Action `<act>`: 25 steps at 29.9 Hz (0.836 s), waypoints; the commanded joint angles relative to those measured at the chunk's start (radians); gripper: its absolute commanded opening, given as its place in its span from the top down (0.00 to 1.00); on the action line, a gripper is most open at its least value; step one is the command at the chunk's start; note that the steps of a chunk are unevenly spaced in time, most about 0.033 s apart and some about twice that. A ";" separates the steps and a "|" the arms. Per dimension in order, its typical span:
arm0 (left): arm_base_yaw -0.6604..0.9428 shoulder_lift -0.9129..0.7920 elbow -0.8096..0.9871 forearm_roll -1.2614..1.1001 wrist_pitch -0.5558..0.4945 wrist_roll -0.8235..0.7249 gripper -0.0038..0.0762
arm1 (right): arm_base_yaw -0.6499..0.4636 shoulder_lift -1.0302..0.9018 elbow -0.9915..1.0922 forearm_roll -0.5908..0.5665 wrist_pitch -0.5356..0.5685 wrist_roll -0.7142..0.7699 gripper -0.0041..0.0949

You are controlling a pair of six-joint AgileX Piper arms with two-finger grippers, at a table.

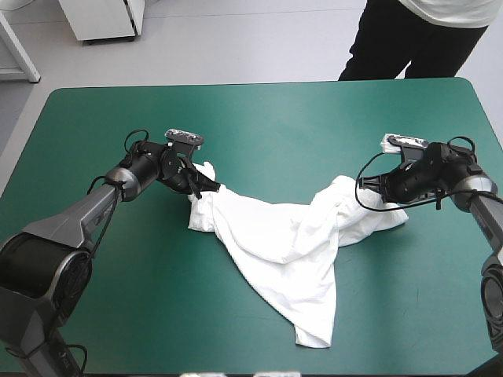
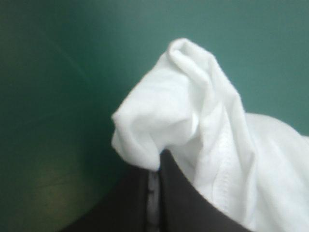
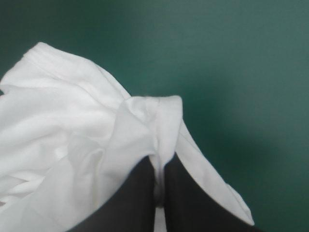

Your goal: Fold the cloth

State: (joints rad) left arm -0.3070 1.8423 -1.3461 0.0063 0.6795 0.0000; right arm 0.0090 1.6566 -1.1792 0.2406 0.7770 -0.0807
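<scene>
The white T-shirt [image 1: 287, 247] lies crumpled and stretched between my two grippers, one long fold trailing toward the table's front edge. My left gripper [image 1: 200, 187] pinches the shirt's left end; in the left wrist view its black fingers [image 2: 176, 193] meet with the T-shirt [image 2: 193, 121] bunched over their tips. My right gripper [image 1: 379, 198] pinches the right end. In the right wrist view the black fingers [image 3: 186, 198] are all but shut, a fold of the T-shirt [image 3: 87, 130] caught between them.
The teal-green table cover [image 1: 259, 126] lies bare behind the shirt and on both sides of it. A person stands beyond the table's far right edge, not over the table.
</scene>
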 commanded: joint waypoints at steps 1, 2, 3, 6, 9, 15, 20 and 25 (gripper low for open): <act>0.002 -0.050 -0.028 0.038 -0.049 -0.066 0.94 | -0.008 -0.029 -0.028 0.000 -0.008 -0.002 0.89; 0.002 -0.050 -0.028 0.038 -0.045 -0.066 0.90 | -0.008 -0.029 -0.031 -0.005 0.001 -0.002 0.84; 0.002 -0.050 -0.031 0.038 -0.032 -0.066 0.84 | -0.008 -0.029 -0.040 -0.007 0.011 -0.002 0.76; 0.002 -0.050 -0.051 0.020 0.022 -0.064 0.56 | -0.008 -0.029 -0.074 -0.007 0.052 0.000 0.51; 0.002 -0.050 -0.099 0.020 0.094 -0.062 0.31 | -0.008 -0.029 -0.126 -0.004 0.095 0.006 0.37; 0.002 -0.054 -0.232 0.040 0.237 -0.057 0.23 | -0.008 -0.032 -0.238 -0.004 0.186 0.027 0.38; 0.002 -0.076 -0.339 0.074 0.343 -0.053 0.29 | -0.008 -0.038 -0.318 -0.025 0.334 0.034 0.43; 0.002 -0.152 -0.366 0.080 0.438 -0.053 0.33 | -0.008 -0.106 -0.323 -0.036 0.375 0.053 0.44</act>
State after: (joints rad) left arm -0.3070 1.7893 -1.6719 0.0778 1.0786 -0.0514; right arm 0.0090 1.6401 -1.4662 0.2108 1.1319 -0.0354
